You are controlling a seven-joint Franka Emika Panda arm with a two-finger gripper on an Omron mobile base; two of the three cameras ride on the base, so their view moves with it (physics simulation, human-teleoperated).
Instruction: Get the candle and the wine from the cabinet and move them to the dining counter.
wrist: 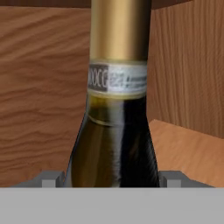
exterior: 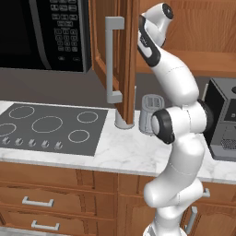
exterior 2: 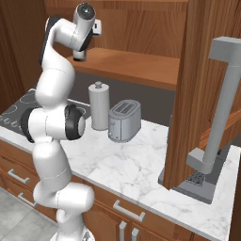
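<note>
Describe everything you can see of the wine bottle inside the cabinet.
The wine bottle stands upright in the wooden cabinet, near its back corner. Its dark, glossy glass shoulders narrow to a neck wrapped in gold foil, with a small grey band label below. The open claw straddles its shoulders, a fingertip on each side, not clearly touching.

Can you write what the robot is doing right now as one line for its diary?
stage: reaching into brown wooden wall cabinet | gripper: open, fingertips either side of dark glass wine bottle | bottle: upright on shelf, not gripped
</note>
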